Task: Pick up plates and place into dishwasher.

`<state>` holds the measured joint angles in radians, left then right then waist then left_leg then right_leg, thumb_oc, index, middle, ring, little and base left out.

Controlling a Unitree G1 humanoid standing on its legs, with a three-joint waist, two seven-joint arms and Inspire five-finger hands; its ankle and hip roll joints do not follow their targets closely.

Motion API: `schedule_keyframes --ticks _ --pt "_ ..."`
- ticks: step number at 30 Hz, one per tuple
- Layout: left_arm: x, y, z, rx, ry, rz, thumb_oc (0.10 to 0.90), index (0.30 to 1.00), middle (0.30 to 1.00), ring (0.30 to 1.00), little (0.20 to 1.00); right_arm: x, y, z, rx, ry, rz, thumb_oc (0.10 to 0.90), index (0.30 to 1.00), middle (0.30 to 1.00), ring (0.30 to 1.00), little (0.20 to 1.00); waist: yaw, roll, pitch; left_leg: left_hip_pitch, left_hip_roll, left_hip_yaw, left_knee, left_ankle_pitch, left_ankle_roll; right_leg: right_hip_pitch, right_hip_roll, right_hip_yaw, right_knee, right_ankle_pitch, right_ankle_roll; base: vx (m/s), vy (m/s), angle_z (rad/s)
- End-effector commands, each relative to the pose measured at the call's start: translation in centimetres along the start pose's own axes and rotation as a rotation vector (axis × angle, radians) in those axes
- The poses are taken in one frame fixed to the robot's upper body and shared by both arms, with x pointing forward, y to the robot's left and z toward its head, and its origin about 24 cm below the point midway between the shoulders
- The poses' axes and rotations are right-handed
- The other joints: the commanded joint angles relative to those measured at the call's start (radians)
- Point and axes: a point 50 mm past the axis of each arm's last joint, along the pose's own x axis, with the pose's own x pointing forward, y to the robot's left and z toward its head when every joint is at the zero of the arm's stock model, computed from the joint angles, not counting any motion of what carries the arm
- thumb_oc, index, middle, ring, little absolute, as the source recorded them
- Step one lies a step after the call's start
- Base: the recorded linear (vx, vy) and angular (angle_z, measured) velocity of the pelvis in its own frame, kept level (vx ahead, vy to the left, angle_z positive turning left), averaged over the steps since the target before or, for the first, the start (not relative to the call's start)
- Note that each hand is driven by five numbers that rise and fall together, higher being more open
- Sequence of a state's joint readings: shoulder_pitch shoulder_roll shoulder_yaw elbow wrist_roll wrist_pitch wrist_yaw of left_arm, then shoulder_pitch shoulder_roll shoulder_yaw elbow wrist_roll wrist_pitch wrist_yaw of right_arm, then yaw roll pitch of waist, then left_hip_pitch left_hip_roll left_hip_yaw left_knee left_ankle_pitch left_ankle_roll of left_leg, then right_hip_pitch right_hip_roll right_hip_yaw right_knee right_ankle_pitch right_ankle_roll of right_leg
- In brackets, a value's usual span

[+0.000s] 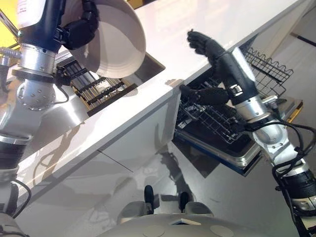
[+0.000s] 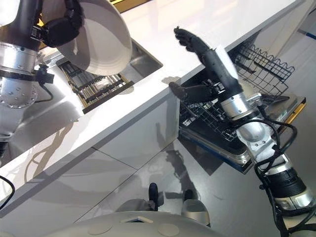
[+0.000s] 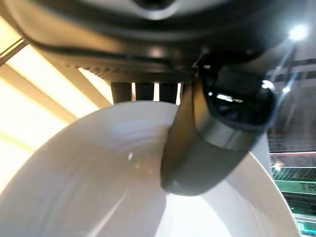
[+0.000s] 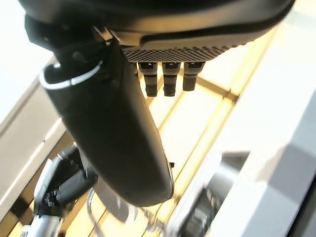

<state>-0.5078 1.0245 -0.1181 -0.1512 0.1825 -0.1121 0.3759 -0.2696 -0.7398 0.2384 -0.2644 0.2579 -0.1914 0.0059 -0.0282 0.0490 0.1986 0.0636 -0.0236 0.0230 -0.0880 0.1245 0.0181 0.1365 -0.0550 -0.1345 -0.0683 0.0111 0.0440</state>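
In the left eye view the left hand (image 1: 81, 27) is clamped on the rim of a white plate (image 1: 121, 42), fingers curled over its upper edge, holding it tilted up above the sink (image 1: 148, 69). Below the hand, in the sink, sits a dark slatted rack (image 1: 101, 91). The right hand (image 1: 205, 49) is raised over the counter (image 1: 197, 19), holding nothing, its fingers loosely bent and its thumb stuck out sideways. Beneath and behind that hand, the dishwasher (image 1: 237, 153) stands open with its wire basket (image 1: 261, 69) pulled out.

The right eye view gives the same layout: the plate (image 2: 106, 42) in the left hand (image 2: 61, 27), well apart from the right hand (image 2: 195, 47), which is over the counter edge above the basket (image 2: 256, 66).

In the left wrist view the thumb (image 3: 217, 138) lies pressed across the plate's (image 3: 98, 187) white face, with fingers (image 3: 143, 91) showing past the far rim.

In the right wrist view the right thumb (image 4: 118, 133) juts out free, and the fingers (image 4: 168, 79) grip nothing; past them the other arm and the plate show faintly.
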Motion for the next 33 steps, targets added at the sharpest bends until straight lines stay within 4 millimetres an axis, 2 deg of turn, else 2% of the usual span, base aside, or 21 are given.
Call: schedule_keyframes --ticks 1,6,18,23,25,26,27,33 --pt "2.1 2.3 1.2 0.052 -0.101 0.219 0.1 0.3 0.3 0.3 0.2 2.6 0.0 3.7 0.131 -0.211 -0.036 0.8 0.9 0.9 0.9 0.9 0.023 -0.033 -0.167 0.043 -0.058 0.005 0.001 -0.132 -0.023 -0.052 0.006 -0.018 0.082 -0.035 0.055 -0.04 -0.01 0.13" --pt "2.1 0.5 2.9 0.019 -0.168 0.263 0.1 0.3 0.3 0.3 0.2 4.1 1.9 4.2 0.382 -0.231 -0.081 0.8 0.9 0.9 0.9 0.9 0.033 -0.035 -0.169 0.042 -0.061 0.001 0.001 -0.132 -0.022 -0.05 0.004 -0.028 0.078 -0.033 0.053 -0.01 -0.014 0.08" --pt "0.4 -3.0 5.2 -0.128 -0.22 0.246 0.1 0.3 0.3 0.3 0.2 5.0 3.8 5.0 0.611 -0.244 -0.109 0.8 0.9 0.9 0.9 0.9 0.043 -0.045 -0.177 0.046 -0.063 -0.005 0.002 -0.14 -0.018 -0.046 0.001 -0.035 0.079 -0.039 0.054 0.0 -0.007 0.03" --pt "0.0 -4.3 5.8 -0.204 -0.217 0.23 0.1 0.3 0.3 0.3 0.2 5.4 4.1 5.3 0.607 -0.256 -0.129 0.8 0.9 0.9 0.9 0.9 0.043 -0.049 -0.177 0.042 -0.062 0.0 0.002 -0.131 -0.017 -0.048 0.0 -0.037 0.072 -0.025 0.053 0.0 -0.008 0.0" --pt "-0.3 -4.8 5.9 -0.241 -0.214 0.219 0.1 0.3 0.3 0.3 0.2 5.5 4.1 5.1 0.593 -0.242 -0.14 0.718 0.829 0.829 0.829 0.818 0.042 -0.052 -0.179 0.042 -0.062 0.002 0.002 -0.132 -0.017 -0.048 0.001 -0.035 0.067 -0.022 0.053 -0.02 -0.004 0.0" --pt "-0.6 -5.1 6.2 -0.266 -0.221 0.22 0.1 0.3 0.3 0.3 0.2 5.5 4.1 4.9 0.572 -0.226 -0.155 0.388 0.547 0.547 0.547 0.488 0.042 -0.053 -0.179 0.041 -0.061 0.004 0.002 -0.131 -0.017 -0.048 0.001 -0.033 0.064 -0.02 0.053 0.0 0.0 0.0" --pt "-0.7 -5.1 6.3 -0.271 -0.223 0.22 0.1 0.3 0.3 0.3 0.2 5.5 4.0 4.7 0.57 -0.218 -0.157 0.1 0.3 0.3 0.3 0.2 0.042 -0.054 -0.179 0.041 -0.061 0.004 0.002 -0.132 -0.017 -0.048 0.001 -0.033 0.064 -0.02 0.053 0.0 0.0 0.0" --pt "-1.6 -4.6 7.5 -0.332 -0.294 0.25 0.1 0.3 0.3 0.3 0.2 4.9 4.1 2.9 0.565 -0.113 -0.175 0.1 0.3 0.3 0.3 0.2 0.043 -0.058 -0.178 0.037 -0.059 0.001 0.001 -0.129 -0.018 -0.048 0.004 -0.029 0.06 -0.016 0.053 0.0 0.0 0.0"
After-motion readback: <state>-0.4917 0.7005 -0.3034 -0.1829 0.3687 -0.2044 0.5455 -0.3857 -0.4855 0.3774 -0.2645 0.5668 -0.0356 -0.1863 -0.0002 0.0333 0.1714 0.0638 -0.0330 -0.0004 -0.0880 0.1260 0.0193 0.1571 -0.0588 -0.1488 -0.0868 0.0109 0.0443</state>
